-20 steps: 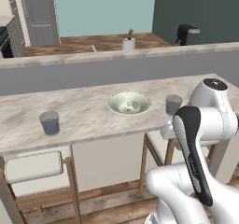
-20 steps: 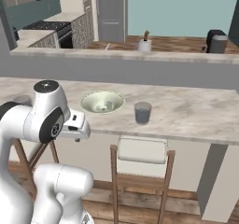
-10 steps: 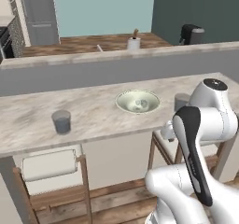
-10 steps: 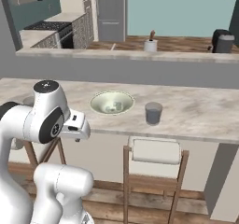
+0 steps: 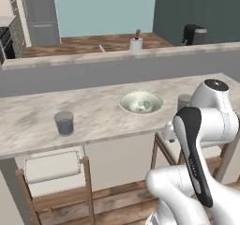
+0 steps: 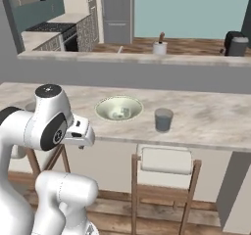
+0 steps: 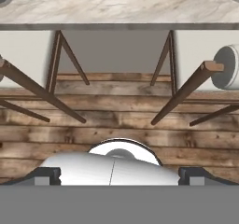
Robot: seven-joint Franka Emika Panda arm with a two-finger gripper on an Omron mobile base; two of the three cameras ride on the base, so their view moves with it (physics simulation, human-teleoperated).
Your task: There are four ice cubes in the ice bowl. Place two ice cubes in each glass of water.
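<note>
The ice bowl [image 5: 140, 102] [image 6: 119, 108] sits mid-counter, with small pale ice cubes [image 5: 144, 105] [image 6: 120, 113] inside. One glass of water [image 5: 63, 123] [image 6: 163, 120] stands apart from the bowl near the counter's front edge. The other glass [image 5: 183, 101] is half hidden behind my arm. My gripper [image 7: 119, 177] is open and empty, its fingertips [image 7: 46, 176] wide apart. It hangs in front of the counter edge, above the level of the top, facing the wooden floor.
A white mug with a brown stick [image 5: 136, 43] [image 6: 159, 47] and a dark appliance [image 5: 193, 33] stand behind the raised back ledge. A cushioned wooden stool [image 5: 51, 168] [image 6: 164, 160] is tucked under the counter. Slanted stool legs [image 7: 186, 94] cross below the hand.
The whole picture has shifted sideways, so the base has driven along the counter. The arm keeps its folded pose and the gripper stays open.
</note>
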